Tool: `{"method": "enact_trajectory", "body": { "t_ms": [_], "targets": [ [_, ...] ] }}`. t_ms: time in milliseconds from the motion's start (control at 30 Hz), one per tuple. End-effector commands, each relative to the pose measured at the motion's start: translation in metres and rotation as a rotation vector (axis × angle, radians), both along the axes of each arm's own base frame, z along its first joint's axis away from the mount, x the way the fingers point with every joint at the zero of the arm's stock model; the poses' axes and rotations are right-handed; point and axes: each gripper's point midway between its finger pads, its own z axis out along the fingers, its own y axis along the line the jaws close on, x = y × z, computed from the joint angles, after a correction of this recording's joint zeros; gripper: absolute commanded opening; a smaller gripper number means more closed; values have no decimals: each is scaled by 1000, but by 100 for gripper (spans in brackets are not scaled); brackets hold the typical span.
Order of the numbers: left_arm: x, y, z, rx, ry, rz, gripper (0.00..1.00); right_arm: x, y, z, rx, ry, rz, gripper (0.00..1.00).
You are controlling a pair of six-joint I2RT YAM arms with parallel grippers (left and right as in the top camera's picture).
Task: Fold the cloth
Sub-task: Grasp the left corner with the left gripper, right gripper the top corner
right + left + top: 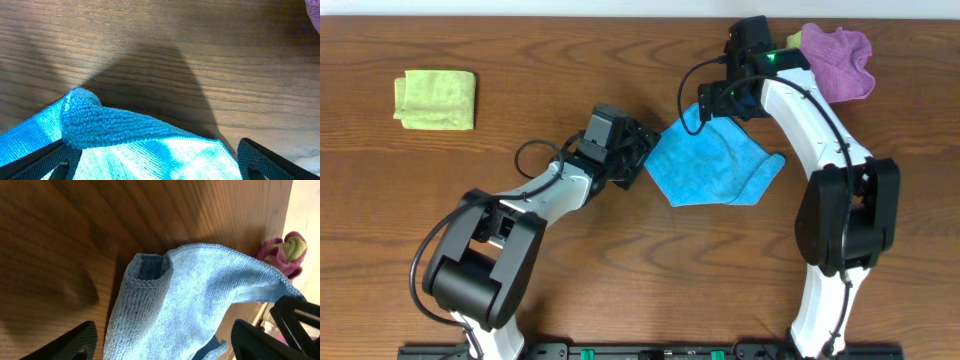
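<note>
- The blue cloth (715, 165) is lying mid-table, between your two arms.
- The left gripper (640, 150) and right gripper (711, 105) are sitting spread over its corners, clamping nothing.
- You are aiming to pinch the left corner first, then the right, so be closing squarely and lifting evenly.

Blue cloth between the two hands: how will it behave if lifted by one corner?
Probably floppy: the blue cloth lies in soft folds, and its corner curls over in the left wrist view. Likely light, since it looks thin. Its looped pile, plain in the right wrist view, should grip rather than slip.
</note>
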Motion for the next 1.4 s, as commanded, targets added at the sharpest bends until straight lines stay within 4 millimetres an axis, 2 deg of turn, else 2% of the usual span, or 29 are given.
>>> {"method": "enact_trajectory", "body": {
  "t_ms": [0,200,400,500,600,733,767,867,933,1000,1100,1167,1367],
  "targets": [
    [2,-3,-3,37,-29,21,85,1,6,0,10,4,4,99],
    [2,-5,-7,68,-48,33,81,-2,14,0,39,15,17,99],
    [-1,-4,-28,88,-9,30,79,-5,17,0,58,29,23,99],
    [0,-6,-35,85,-8,27,75,-8,17,-1,61,41,25,99],
    [3,-7,-37,78,-21,28,59,-11,17,-2,58,52,24,99],
    [9,-10,-34,63,-50,31,13,-10,17,1,59,48,24,98],
    [11,-9,-33,67,-56,37,6,-10,16,3,60,43,24,98],
    [17,-3,-33,89,-71,69,6,-8,17,18,70,11,18,99],
    [23,2,-31,89,-80,85,6,-5,20,34,88,-23,23,99],
    [33,10,-26,80,-96,110,6,-4,24,55,124,-60,34,99],
    [47,23,-19,75,-115,144,6,-4,25,70,133,-90,37,99],
    [59,35,-13,76,-137,155,6,-8,24,73,131,-83,39,99],
    [93,63,14,60,-212,176,5,-29,21,64,108,6,50,99]
  ]
}}
